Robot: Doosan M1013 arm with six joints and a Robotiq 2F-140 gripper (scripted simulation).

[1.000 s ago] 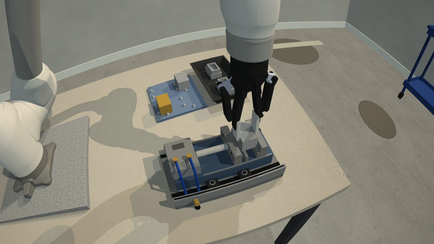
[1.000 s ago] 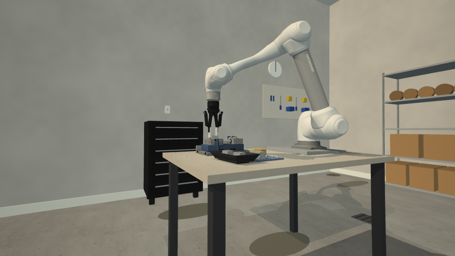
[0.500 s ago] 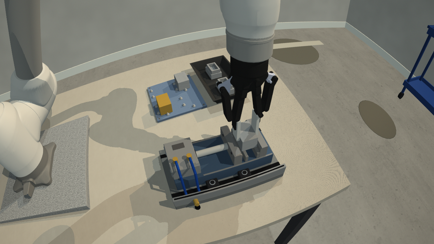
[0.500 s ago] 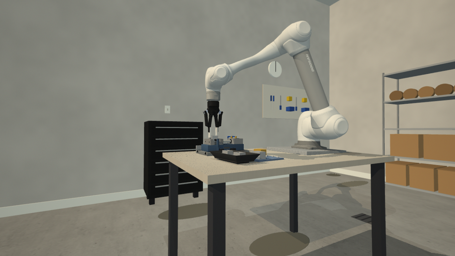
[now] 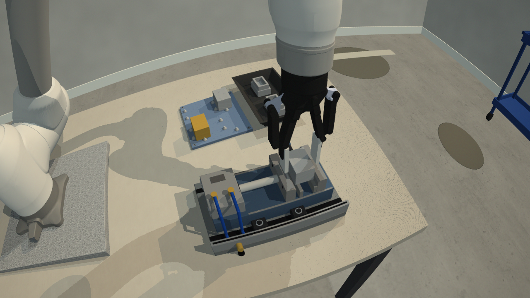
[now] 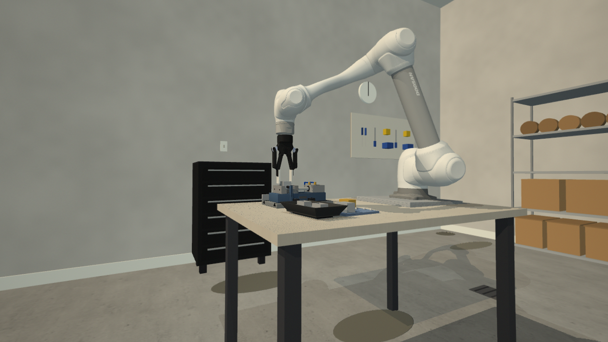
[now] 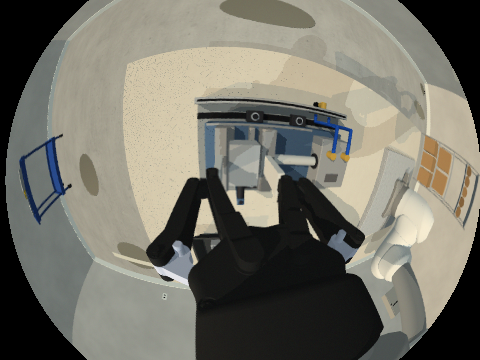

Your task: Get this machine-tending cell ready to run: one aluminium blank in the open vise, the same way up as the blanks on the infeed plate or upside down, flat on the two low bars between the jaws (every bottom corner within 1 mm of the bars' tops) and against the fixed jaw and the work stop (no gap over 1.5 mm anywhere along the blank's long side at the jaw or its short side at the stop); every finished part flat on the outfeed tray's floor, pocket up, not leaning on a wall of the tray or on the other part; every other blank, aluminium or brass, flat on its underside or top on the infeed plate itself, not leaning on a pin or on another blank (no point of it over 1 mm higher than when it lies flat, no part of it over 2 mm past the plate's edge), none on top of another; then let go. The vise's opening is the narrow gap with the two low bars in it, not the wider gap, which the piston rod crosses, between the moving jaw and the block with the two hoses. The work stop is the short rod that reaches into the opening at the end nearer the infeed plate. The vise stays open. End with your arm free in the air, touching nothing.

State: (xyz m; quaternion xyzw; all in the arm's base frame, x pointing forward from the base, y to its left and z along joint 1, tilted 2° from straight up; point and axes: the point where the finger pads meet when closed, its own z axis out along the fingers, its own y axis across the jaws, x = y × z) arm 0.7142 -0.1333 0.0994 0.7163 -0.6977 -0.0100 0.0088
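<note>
An aluminium blank (image 5: 302, 168) (image 7: 243, 163) sits in the vise (image 5: 259, 207) opening, between the jaws. I cannot tell whether it lies flat on the bars. My gripper (image 5: 300, 152) (image 6: 284, 172) (image 7: 243, 164) hangs straight down over it. The gripper is open, with one finger on each side of the blank and a little clear of it. On the blue infeed plate (image 5: 240, 122) stand a second aluminium blank (image 5: 221, 98) and a brass blank (image 5: 200, 126), apart from each other. The black outfeed tray (image 5: 242, 87) holds one finished part (image 5: 261, 84) pocket up. A second part is partly hidden behind my fingers.
The vise's cylinder block (image 5: 220, 185) with two blue hoses and the piston rod (image 5: 255, 182) lie left of the moving jaw. The arm's base stands on a grey pad (image 5: 74, 207) at the table's left. The table's edge runs close on the right of the vise.
</note>
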